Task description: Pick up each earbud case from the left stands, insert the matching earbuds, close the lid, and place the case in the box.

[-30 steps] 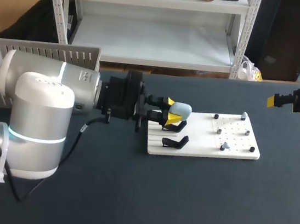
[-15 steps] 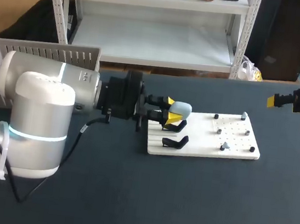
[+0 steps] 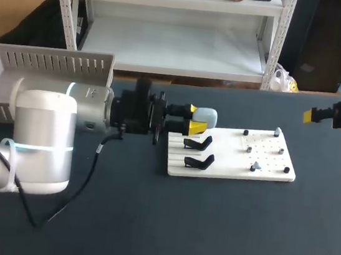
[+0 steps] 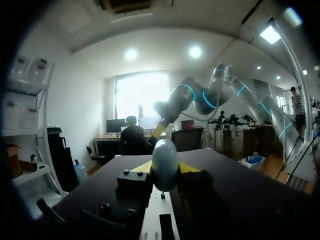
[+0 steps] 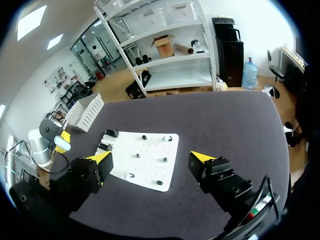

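Over the far stand: the case (image 3: 205,116), pale blue and egg-smooth, hung pinched in the left tool (image 3: 195,119), apart from the stand (image 3: 198,144) below it, at the left end of the board (image 3: 227,171).
Left tool: its yellow tips pressed on the case from its far and near sides, and part of the case stuck out to the right past them.
Right tool (image 5: 150,159): spread wide with nothing between the tips, well right of the board, near the right edge of the worktop (image 3: 207,233).
Near stand (image 3: 198,162): a black cradle with nothing on it.
Earbuds: two small pale pieces, one (image 3: 254,168) near and one (image 3: 277,131) far, sat among the pegs on the board's right half.
Box (image 3: 54,59): white and slatted, at the far left, behind the left arm.
Weight: judged very light, so no strain on the grip.
Surface: a rounded, glossy shell that probably could squirt out or twist between the tips if squeezed off-centre.
Stiffness: likely hard plastic that would not give. The hinged lid seemed the weak part.
Where to hold: best across the middle of the lower body, with the lid left free. The lid seam could not be made out.
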{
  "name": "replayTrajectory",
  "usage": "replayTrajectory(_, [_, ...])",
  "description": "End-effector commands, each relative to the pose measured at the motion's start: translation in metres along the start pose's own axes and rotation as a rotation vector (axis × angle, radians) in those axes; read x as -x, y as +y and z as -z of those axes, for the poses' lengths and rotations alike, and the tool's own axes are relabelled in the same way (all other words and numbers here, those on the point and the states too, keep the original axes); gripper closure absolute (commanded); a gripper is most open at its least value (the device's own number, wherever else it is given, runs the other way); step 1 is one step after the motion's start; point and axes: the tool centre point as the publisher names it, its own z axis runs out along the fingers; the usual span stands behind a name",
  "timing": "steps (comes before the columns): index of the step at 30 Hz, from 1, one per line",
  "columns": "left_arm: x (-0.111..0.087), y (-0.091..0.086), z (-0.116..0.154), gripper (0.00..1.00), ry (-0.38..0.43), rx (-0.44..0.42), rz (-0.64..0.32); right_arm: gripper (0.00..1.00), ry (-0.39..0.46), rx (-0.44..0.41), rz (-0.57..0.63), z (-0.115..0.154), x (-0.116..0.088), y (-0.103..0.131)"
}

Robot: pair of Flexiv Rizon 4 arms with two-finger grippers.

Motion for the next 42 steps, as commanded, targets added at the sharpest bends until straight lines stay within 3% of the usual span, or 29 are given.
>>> replayTrajectory(1, [-0.002,0.001,-0.008,1.0,-0.027,0.004,0.022,0.0,-0.011,0.011,0.021,0.006,-0.003,0.013])
replayTrajectory(13, [0.003,-0.014,-0.021,1.0,0.047,-0.025,0.079,0.0,0.026,0.088,0.119,0.014,-0.023,0.067])
replayTrajectory(28, [-0.003,-0.018,-0.024,1.0,0.058,-0.011,0.101,0.0,0.131,0.123,0.196,0.025,-0.04,0.126])
replayTrajectory(33, [-0.003,-0.018,-0.024,1.0,0.058,-0.011,0.101,0.0,0.165,0.149,0.208,0.022,-0.047,0.147])
replayTrajectory(42, [-0.003,-0.018,-0.024,1.0,0.058,-0.011,0.101,0.0,0.203,0.155,0.216,0.004,-0.056,0.166])
